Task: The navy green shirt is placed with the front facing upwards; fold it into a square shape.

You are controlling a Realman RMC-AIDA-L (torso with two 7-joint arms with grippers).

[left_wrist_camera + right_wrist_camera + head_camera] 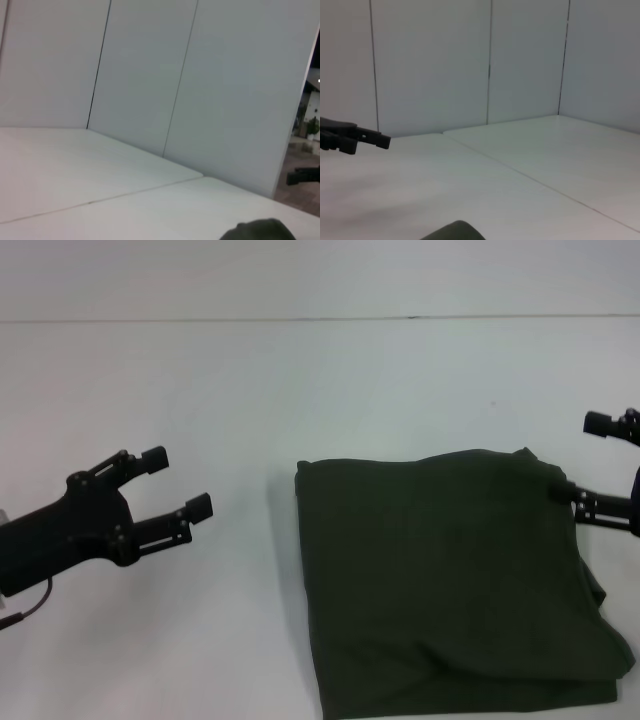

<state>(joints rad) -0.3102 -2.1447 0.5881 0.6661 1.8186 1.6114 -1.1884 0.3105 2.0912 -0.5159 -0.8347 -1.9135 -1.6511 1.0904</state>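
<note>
The navy green shirt (450, 580) lies folded into a rough rectangle on the white table (200, 370), right of centre in the head view, with no lettering showing. My right gripper (578, 457) is open at the shirt's far right corner; its lower finger (563, 492) is over the cloth edge and nothing is between the fingers. My left gripper (178, 483) is open above bare table, well to the left of the shirt. A dark fingertip of my left gripper shows low in the left wrist view, and one of my right gripper shows low in the right wrist view.
Bare white tabletop stretches to the left of and beyond the shirt, up to pale wall panels (430, 65) behind. A thin seam (100, 200) crosses the table surface. The shirt's near edge runs down to the bottom of the head view.
</note>
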